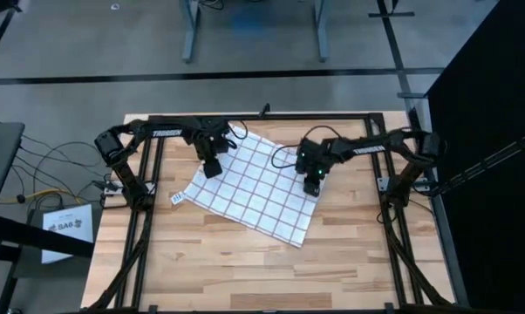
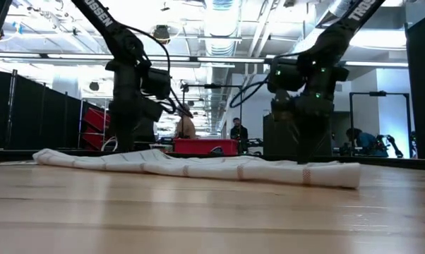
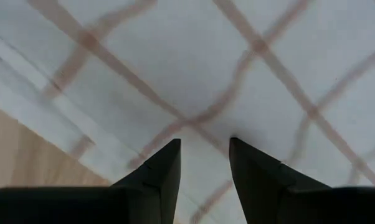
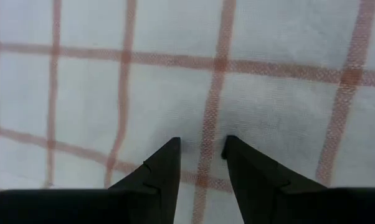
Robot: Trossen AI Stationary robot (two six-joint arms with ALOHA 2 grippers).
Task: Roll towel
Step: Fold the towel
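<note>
Both grippers are down on the checked towel, lying flat and unrolled mid-table, left gripper and right gripper with fingers slightly apart, so rolling looks barely started.

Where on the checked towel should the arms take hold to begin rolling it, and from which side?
Best guess: the far edge of the towel, from above. It lies flat and skewed; the left tool and right tool hover there, slightly open, nothing pinched.
</note>
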